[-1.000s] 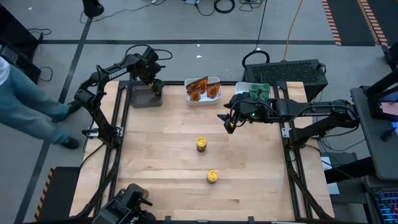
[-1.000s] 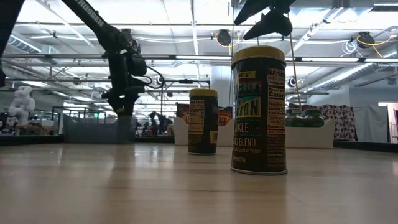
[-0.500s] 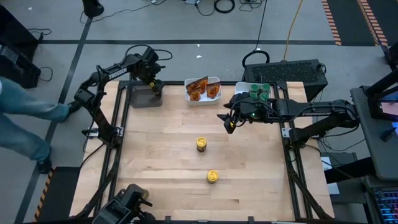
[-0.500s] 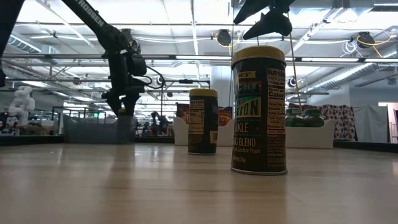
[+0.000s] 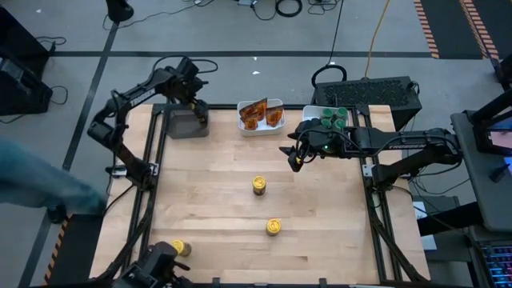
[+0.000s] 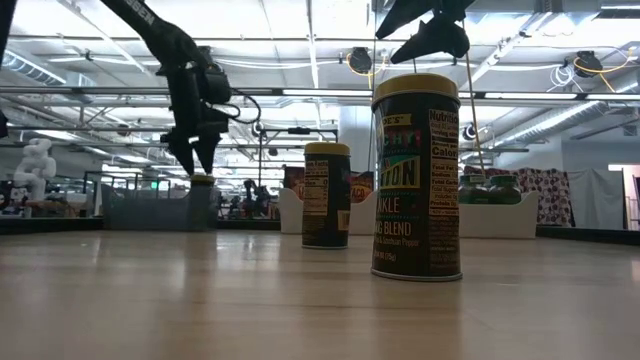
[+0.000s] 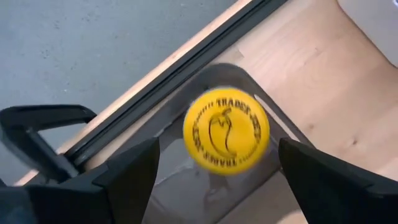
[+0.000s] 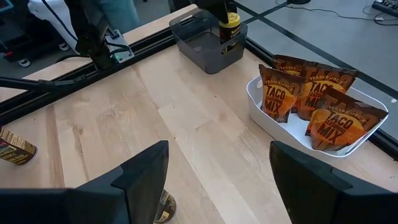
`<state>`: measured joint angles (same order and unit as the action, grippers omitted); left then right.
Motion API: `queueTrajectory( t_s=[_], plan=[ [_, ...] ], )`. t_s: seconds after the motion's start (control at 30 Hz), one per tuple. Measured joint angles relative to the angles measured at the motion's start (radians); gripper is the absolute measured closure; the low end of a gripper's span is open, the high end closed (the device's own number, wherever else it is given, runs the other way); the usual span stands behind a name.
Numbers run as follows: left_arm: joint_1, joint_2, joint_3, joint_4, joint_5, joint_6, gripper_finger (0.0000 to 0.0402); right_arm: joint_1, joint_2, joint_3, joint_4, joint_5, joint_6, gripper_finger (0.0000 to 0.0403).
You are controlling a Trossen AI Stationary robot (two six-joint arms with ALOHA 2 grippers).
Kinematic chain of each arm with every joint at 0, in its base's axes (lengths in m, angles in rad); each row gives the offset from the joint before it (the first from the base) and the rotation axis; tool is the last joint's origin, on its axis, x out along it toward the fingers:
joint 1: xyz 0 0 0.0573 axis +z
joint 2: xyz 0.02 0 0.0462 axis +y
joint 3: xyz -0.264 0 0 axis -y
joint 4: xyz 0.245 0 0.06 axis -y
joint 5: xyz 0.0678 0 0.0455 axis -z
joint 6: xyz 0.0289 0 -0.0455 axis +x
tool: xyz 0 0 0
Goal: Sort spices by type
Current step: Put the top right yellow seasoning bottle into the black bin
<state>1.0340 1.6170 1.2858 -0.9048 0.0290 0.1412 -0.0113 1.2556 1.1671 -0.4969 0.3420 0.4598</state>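
Observation:
A yellow-lidded jar (image 7: 226, 130) stands upright in the grey tray (image 5: 178, 128) at the table's far left corner. My left gripper (image 6: 193, 160) hovers open just above it, fingers wide on either side of the lid without touching. Two more yellow-lidded jars (image 5: 259, 186) (image 5: 274, 227) stand on the middle of the table, and a third (image 5: 181, 248) is near the near left corner. Orange packets (image 5: 262, 114) lie in a white tray, and green-lidded jars (image 5: 334, 118) fill another white tray at the far right. My right gripper (image 5: 293, 158) waits open in the air by the green jars.
The white tray with the packets (image 8: 261, 115) sits at the far edge between the grey tray and the green jars' tray. Bare wood spreads around the two middle jars. A person (image 5: 40, 188) moves past on the floor left of the table.
My left gripper has opened, let go of the yellow-lidded jar and risen a little above the grey tray. The jar stays upright in the tray. The person beside the table's left edge has walked toward the near side.

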Motion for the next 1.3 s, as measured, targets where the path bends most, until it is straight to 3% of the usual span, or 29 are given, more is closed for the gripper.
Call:
queueTrajectory(
  t_s=[0.13,0.5,0.63,0.83,1.07,1.3],
  plan=[
    [0.000,-0.059,0.000,-0.039,0.008,0.023,0.0069,0.000,0.000,0.000,0.000,0.000,-0.003,0.0140],
    [-0.100,-0.294,0.000,-0.217,0.255,0.050,0.0069,-0.001,0.000,0.000,0.000,0.000,-0.038,0.0140],
    [-0.190,-0.371,0.000,-0.277,0.319,0.041,0.0069,-0.001,0.000,0.000,0.001,0.000,-0.053,0.0140],
    [-0.385,-0.429,0.000,-0.277,0.323,-0.003,0.0069,-0.001,0.000,0.000,0.014,0.000,-0.079,0.0140],
    [-0.617,-0.410,0.000,-0.205,0.325,0.004,0.0070,-0.001,0.000,0.000,0.010,0.000,-0.083,0.0140],
    [-0.771,-0.349,0.000,-0.062,0.324,0.003,0.0070,0.013,0.000,0.000,-0.025,-0.007,-0.078,0.0140]
  ],
)
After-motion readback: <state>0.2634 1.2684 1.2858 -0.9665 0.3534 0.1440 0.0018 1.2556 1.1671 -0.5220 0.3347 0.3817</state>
